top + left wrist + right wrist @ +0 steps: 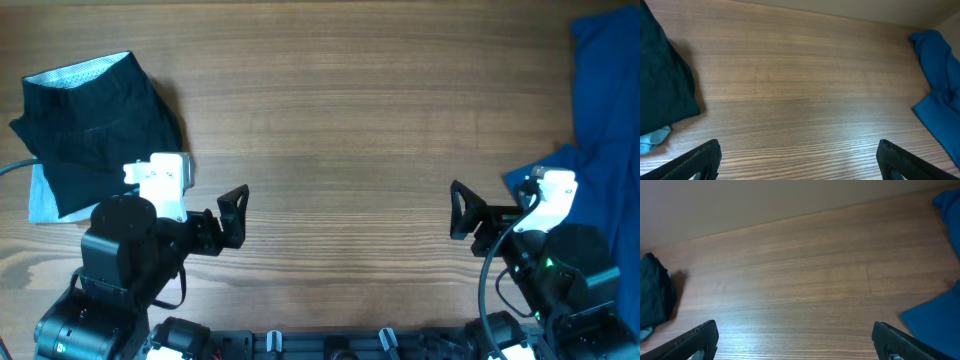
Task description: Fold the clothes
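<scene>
The black garment (95, 125) lies folded in a compact stack at the table's far left, its whitish-grey waistband along the top edge. It also shows in the left wrist view (662, 85) and, small, in the right wrist view (655, 297). My left gripper (234, 215) is open and empty, high over the wood to the right of the garment, apart from it. My right gripper (462, 213) is open and empty at the right, facing the table's middle. The wrist views show both sets of fingers (797, 160) (795, 340) spread wide over bare wood.
Light-blue fabric (42, 200) pokes out under the black stack's lower left edge. Bright royal-blue fabric (605, 90) covers the right side of the table and reaches behind my right arm. The wooden table (340, 120) spans the view.
</scene>
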Controlling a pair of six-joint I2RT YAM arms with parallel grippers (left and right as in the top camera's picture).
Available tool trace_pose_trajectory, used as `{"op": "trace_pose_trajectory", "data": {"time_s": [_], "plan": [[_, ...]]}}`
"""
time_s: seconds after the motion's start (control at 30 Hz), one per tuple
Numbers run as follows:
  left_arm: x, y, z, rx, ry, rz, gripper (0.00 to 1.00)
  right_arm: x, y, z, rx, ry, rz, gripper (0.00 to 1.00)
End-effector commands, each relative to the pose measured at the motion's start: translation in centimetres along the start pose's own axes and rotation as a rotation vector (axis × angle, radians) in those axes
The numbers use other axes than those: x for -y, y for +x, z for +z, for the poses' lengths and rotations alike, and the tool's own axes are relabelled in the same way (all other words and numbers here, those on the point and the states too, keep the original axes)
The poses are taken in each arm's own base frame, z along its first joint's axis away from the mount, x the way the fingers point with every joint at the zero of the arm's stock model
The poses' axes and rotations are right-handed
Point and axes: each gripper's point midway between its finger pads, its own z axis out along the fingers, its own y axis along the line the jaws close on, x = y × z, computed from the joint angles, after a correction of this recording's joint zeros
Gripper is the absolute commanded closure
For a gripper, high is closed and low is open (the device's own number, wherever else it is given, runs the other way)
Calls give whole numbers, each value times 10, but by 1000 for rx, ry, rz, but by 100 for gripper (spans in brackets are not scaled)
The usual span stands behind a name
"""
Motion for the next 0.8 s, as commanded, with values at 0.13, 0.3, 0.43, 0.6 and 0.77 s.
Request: {"op": "trace_pose_trajectory", "data": {"time_s": [0.13, 0.3, 0.43, 0.6, 0.77], "plan": [[-3, 1, 1, 2, -15, -6, 0, 6, 3, 4, -7, 34, 5, 0], [-3, 1, 1, 2, -15, -6, 0, 6, 3, 4, -7, 34, 6, 0], [-3, 1, 1, 2, -15, -6, 0, 12, 16, 3, -61, 58, -6, 0], [-3, 1, 1, 2, -15, -6, 0, 19, 8, -3, -14, 84, -8, 0], [-3, 1, 1, 2, -15, -6, 0, 30, -2, -18, 73, 109, -52, 0]]}}
